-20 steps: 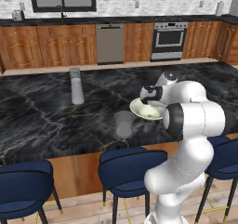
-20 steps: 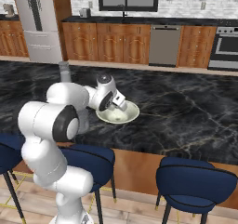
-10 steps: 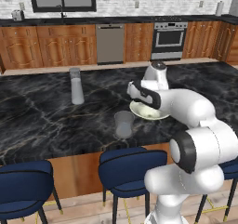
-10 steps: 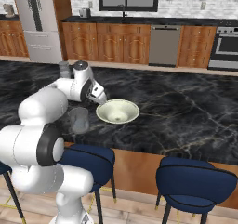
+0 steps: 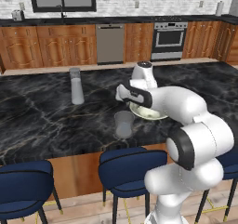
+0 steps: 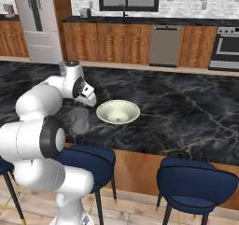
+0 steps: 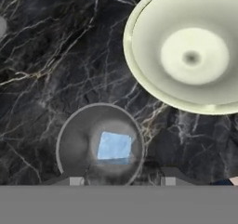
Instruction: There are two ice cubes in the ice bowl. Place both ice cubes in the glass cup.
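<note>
Black marble counter, veined in pale lines, spanning the frame from 9 to 3 o'clock in both base views, with blue stools tucked along its near edge at 6 o'clock. White arm rising at 5 o'clock in the left base view and at 8 o'clock in the right base view, reaching forward over the counter so that the hand hangs above the glass cup. Ice bowl, a wide cream dish, resting on the counter; in the hand view it lies at 1 o'clock, its hollow holding only a small dim spot at the centre, too faint to identify; in the right base view the bowl sits just beside the cup, at the cup's 3 o'clock. Tall narrow clear vessel standing upright, well apart from the bowl, at 10 o'clock in the left base view. Glass cup, a short grey tumbler, upright on the counter at 7 o'clock in the hand view, near the bowl but not touching it; also seen at and. Light blue ice cube lying inside the cup, on its bottom. Gripper: two small pale grey tips at 6 o'clock of the hand view, set wide apart astride the cup's near rim, with nothing between them.
</note>
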